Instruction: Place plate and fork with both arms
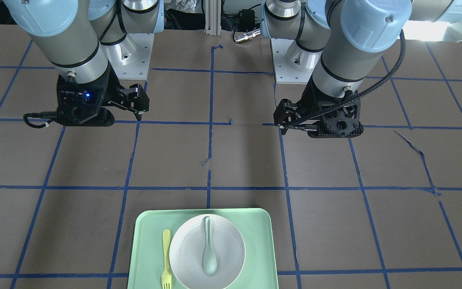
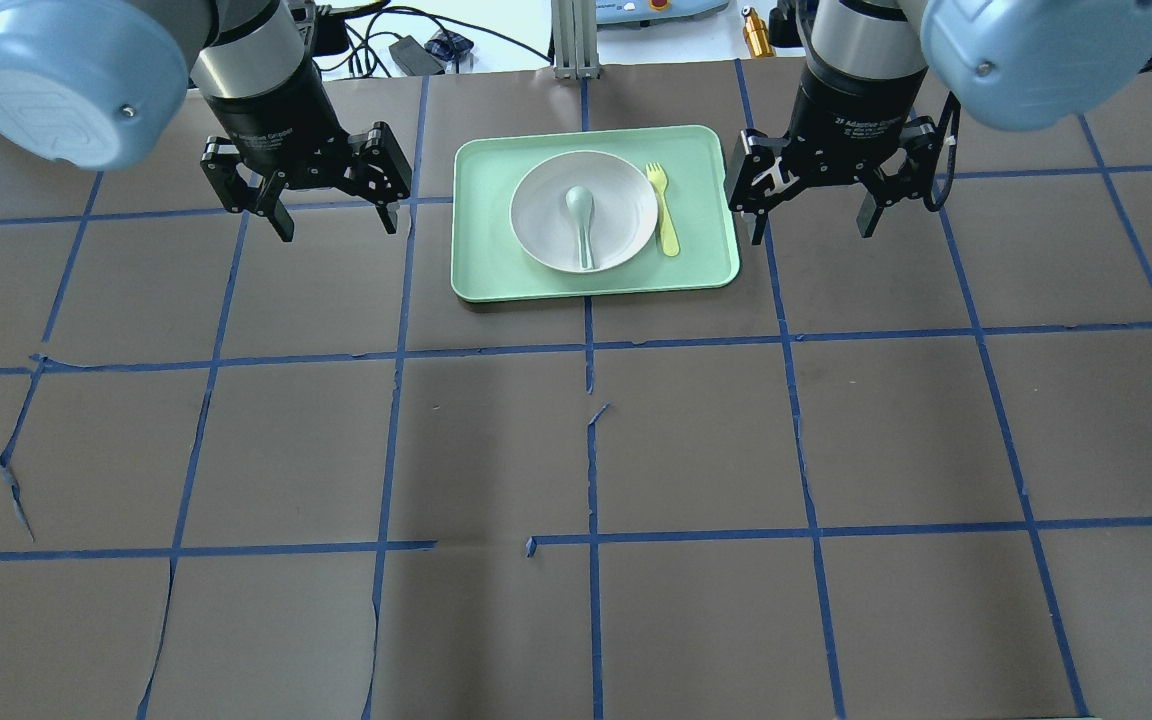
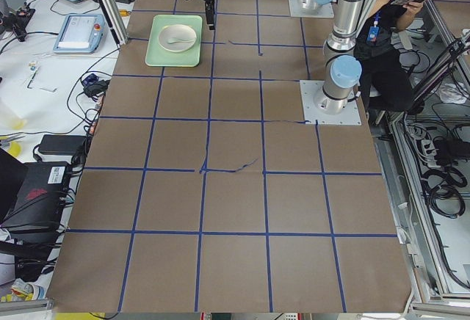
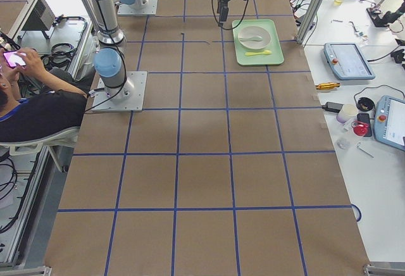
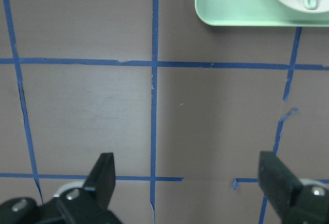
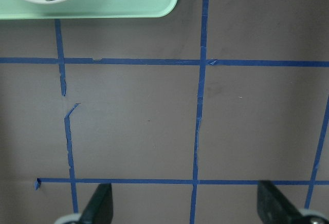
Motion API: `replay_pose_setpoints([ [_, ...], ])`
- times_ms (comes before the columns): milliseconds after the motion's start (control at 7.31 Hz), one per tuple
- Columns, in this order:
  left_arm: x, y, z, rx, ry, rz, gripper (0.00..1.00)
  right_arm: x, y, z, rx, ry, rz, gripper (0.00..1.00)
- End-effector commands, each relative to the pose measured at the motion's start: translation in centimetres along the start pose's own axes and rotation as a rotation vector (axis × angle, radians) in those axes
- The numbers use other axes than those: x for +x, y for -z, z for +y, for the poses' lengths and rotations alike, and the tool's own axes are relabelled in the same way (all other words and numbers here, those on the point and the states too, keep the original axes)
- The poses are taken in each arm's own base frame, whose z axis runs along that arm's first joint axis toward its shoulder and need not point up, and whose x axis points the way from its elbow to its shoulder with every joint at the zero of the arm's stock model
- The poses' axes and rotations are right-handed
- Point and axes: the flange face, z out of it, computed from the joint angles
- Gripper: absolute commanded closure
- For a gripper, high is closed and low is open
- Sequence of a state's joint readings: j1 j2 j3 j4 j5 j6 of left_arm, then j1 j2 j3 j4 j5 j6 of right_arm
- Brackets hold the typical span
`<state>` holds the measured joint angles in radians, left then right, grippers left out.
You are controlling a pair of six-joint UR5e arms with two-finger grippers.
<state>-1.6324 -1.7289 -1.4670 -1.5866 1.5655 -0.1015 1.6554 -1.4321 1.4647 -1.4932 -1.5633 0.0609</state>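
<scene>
Two jaws spread, plate (image 2: 628, 200) on tray (image 2: 484, 240), fork (image 2: 663, 205) just beside plate

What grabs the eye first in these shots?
The pale-green tray sits centred at the table's far edge from the robot. It holds the off-white plate with a grey-green spoon lying in it, and the yellow fork beside the plate on the robot's right. Flanking the tray, the left gripper and right gripper hang over the blue-taped brown table, fingers wide open and empty.
</scene>
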Motion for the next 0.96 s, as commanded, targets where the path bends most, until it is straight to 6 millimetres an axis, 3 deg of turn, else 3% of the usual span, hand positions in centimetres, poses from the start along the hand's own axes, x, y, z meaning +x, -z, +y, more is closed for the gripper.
replay_pose_setpoints([
  [0,-0.1,0.2,0.6,-0.011,-0.018,-0.005,0.00,0.0,0.7,-0.1,0.018,-0.001,0.002,0.00],
  [274,-0.2,-0.5,0.3,-0.017,-0.017,-0.004,0.00,0.0,2.0,0.8,0.043,0.000,-0.003,0.00],
  [821,-0.1,-0.7,0.2,-0.016,-0.018,-0.004,0.00,0.0,1.8,0.9,0.035,-0.001,-0.001,0.00],
])
